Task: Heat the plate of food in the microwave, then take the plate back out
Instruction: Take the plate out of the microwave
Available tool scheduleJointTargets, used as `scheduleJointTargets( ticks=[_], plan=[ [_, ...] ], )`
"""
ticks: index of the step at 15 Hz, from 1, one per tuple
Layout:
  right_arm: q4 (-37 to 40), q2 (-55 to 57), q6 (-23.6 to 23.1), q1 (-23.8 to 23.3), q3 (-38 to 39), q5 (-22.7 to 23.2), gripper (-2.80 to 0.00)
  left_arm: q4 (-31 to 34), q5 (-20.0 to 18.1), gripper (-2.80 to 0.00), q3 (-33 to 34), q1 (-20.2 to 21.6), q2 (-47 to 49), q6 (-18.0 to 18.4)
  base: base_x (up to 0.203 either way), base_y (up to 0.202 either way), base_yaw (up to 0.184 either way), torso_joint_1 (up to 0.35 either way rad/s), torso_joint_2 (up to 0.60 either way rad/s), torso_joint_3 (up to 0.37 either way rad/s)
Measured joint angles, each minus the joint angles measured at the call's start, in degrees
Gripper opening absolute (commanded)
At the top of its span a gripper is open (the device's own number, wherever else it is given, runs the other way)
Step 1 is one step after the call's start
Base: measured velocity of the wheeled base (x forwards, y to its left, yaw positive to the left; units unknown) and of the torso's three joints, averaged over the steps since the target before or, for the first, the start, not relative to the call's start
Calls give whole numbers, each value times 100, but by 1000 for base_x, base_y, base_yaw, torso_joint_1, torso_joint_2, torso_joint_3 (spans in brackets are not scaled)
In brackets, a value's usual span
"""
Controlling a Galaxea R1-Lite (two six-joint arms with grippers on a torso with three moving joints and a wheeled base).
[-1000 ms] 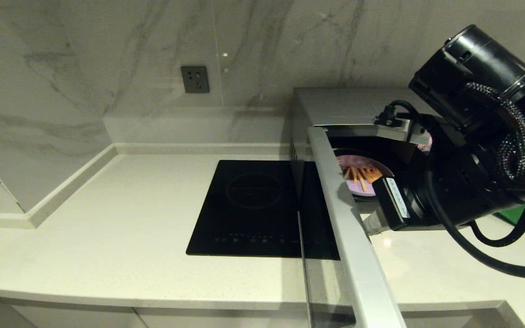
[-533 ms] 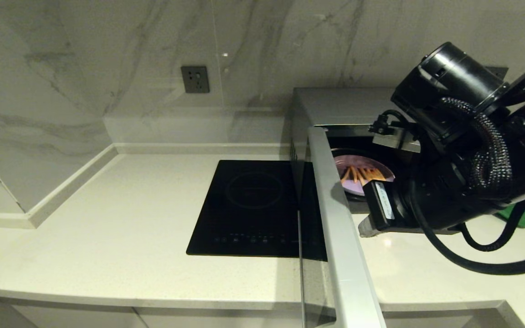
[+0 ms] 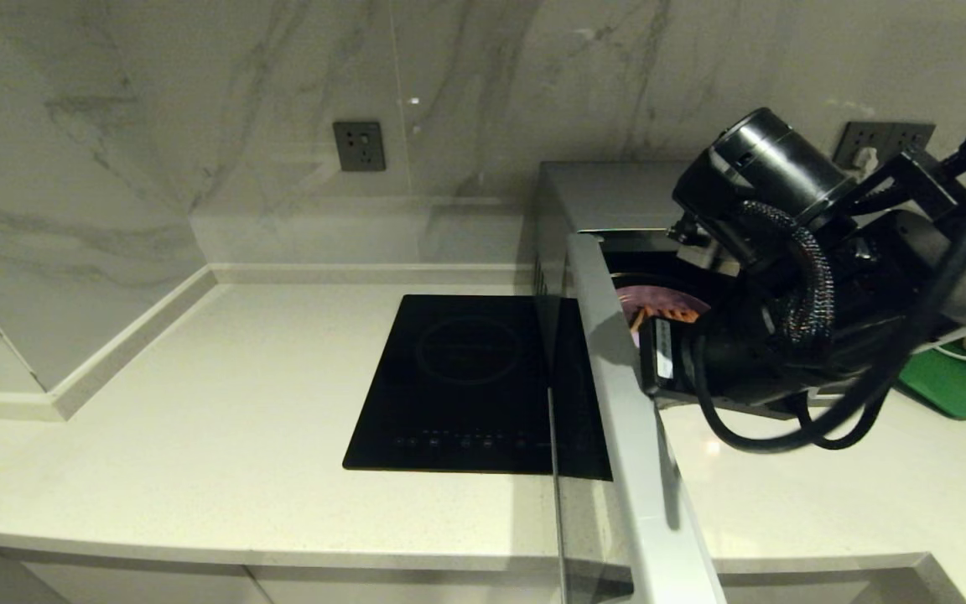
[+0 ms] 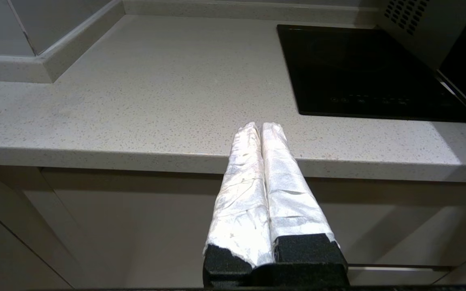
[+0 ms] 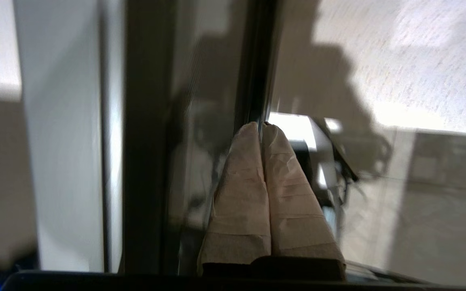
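The silver microwave [image 3: 617,195] stands at the back right with its door [image 3: 627,403] swung out toward me. Inside the cavity sits the plate of food [image 3: 661,302], a lilac plate with orange fries, half hidden by my right wrist. My right arm reaches in between the door and the cavity. The right gripper [image 5: 262,125] is shut and empty, its taped tips at the inner side of the dark glass door [image 5: 200,121]. At the counter's front edge, well left of the microwave, my left gripper [image 4: 260,126] stays parked, shut on nothing.
A flat black induction cooktop [image 3: 475,382] lies just left of the door. A green tray [image 3: 957,384] rests on the counter behind the right arm. Wall sockets [image 3: 359,146] are set in the marble backsplash. A low ledge [image 3: 114,361] borders the counter's left side.
My right arm has swung left toward the door's inner side and now covers more of the plate. The door's angle has shifted slightly. The left arm has not moved.
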Motion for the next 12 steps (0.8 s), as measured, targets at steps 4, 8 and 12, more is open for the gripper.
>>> scheduleJointTargets(
  ticks=[4,8,12],
  plan=[
    [-375,223,910,-827,-108,-186,-280,-5,0,-280,0,0,0,0,0,0,0,0,0,0],
    [-405,206,1302,-1579,-83,252,-280,-5,1,-280,0,-2,0,2,0,0,0,0,0,0],
    [-408,176,1319,-1722,-65,386,-280,-5,0,-280,0,0,0,0,0,0,0,0,0,0]
  ],
)
